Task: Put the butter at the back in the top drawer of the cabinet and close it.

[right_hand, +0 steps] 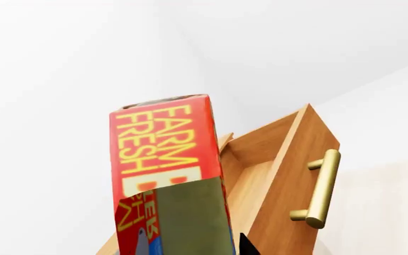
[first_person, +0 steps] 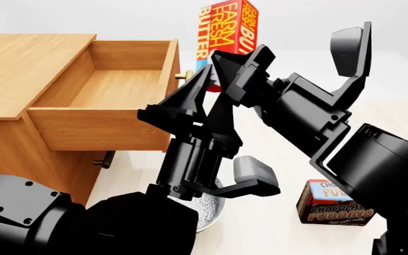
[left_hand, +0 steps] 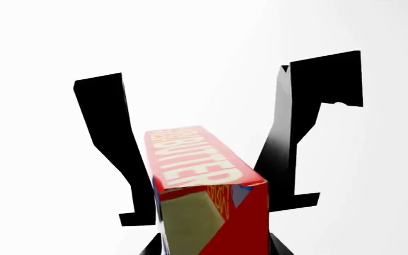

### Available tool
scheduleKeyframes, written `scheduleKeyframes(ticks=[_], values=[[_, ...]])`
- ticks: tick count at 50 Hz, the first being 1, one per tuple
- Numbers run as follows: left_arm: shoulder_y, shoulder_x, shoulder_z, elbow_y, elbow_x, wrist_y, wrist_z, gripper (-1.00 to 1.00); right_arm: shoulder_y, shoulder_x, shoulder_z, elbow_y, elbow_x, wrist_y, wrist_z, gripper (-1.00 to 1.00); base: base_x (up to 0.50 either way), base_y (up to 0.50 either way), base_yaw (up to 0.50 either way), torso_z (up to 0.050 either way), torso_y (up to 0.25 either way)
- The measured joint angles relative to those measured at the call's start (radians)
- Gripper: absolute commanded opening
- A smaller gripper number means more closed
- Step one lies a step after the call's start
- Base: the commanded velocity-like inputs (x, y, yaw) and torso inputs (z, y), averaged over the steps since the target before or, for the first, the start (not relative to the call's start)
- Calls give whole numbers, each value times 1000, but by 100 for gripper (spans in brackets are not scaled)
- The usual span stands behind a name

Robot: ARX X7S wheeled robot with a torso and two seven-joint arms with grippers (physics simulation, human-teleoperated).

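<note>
Butter: the butter point(first_person: 225, 26) is held up in the air, on end, right of the open top drawer point(first_person: 112, 87) and above its level; it is not inside. In the head view its lower end is hidden behind the two grippers.
Left gripper: in the left wrist view the left gripper point(left_hand: 211, 74) has a dark finger on each side of the butter point(left_hand: 189, 159), and both stand spread open with gaps to the box's sides; the tips reach past the box's end. The head view shows this gripper point(first_person: 200, 93) just under the box.
Right gripper: the right gripper point(first_person: 250, 64) sits at the box's lower right. Its wrist view is partly filled by the butter point(right_hand: 161, 149) with almost no finger visible, so its opening and grip cannot be told.
Top drawer: pulled out of the cabinet point(first_person: 19, 58), bare wood inside; its brass handle point(right_hand: 321, 188) is clear only from the right wrist.
Lower drawers: mostly hidden; one handle point(first_person: 103, 159) peeks out.
Table items: a pudding box point(first_person: 335, 204), partly covered by the right arm, and a bowl point(first_person: 207, 212), mostly covered by the left arm.
</note>
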Motion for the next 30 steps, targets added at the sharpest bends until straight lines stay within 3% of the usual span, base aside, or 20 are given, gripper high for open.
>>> scheduleKeyframes(ticks=[7, 8, 30], values=[[2, 1, -5, 4, 4, -5, 4, -100, 1, 4, 1, -4, 4, -1, 4, -100, 0, 0, 0, 0, 1], [2, 2, -6, 4, 5, -5, 5, -100, 1, 4, 1, -5, 4, -1, 4, 100, 0, 0, 0, 10, 0], [-7, -27, -15, -26, -18, 7, 50, -100, 14, 38, 39, -43, 49, -12, 4, 100, 0, 0, 0, 0, 1]])
